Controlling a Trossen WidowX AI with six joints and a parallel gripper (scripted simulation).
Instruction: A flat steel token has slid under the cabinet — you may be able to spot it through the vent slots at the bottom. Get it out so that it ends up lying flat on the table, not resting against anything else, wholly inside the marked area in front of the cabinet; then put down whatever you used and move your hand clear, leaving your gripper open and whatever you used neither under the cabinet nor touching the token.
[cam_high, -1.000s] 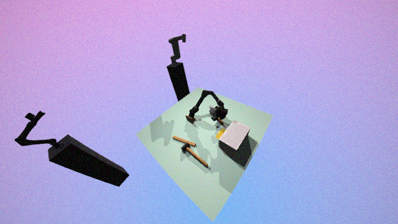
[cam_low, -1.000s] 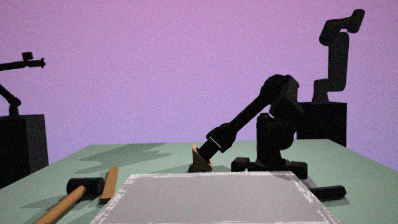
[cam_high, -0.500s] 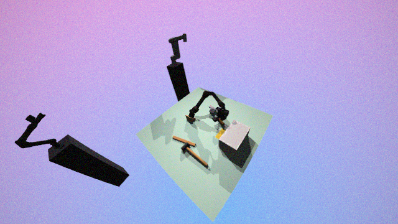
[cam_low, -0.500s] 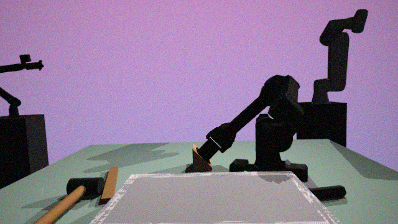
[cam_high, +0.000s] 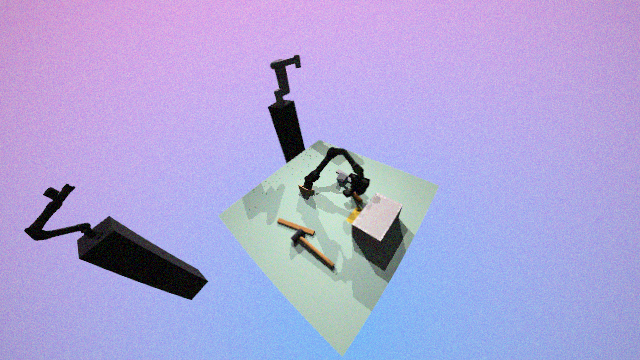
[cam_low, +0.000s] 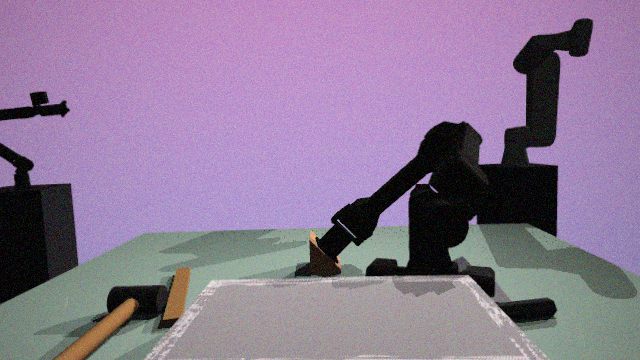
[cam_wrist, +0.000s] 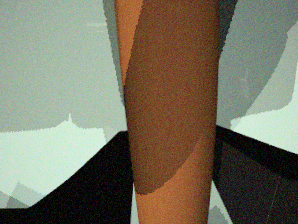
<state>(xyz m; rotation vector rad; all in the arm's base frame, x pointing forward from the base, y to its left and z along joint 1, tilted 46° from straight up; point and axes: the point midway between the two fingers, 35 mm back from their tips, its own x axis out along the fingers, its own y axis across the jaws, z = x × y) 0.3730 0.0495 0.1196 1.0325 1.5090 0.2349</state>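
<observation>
My gripper (cam_high: 354, 193) (cam_wrist: 165, 136) is shut on a round wooden handle (cam_high: 357, 198) (cam_wrist: 172, 100). The handle slants toward the cabinet's near top edge in the top view; its far end is not clear. The pale-topped cabinet (cam_high: 377, 216) (cam_low: 345, 320) stands at the right of the table in the top view. The yellow marked area (cam_high: 353, 216) shows beside it, partly hidden. The steel token and the vent slots are not visible. In the exterior view the cabinet top hides the marked area and the fingertips.
A black-headed mallet (cam_high: 317, 251) (cam_low: 137, 301) and a flat wooden bar (cam_high: 287, 223) (cam_low: 178, 295) lie on the green table (cam_high: 330, 310) (cam_low: 250, 255). A short dark rod (cam_low: 530, 309) lies beyond the cabinet's right edge. Two other arms stand on black pedestals (cam_high: 142, 265) (cam_high: 286, 127) off the table.
</observation>
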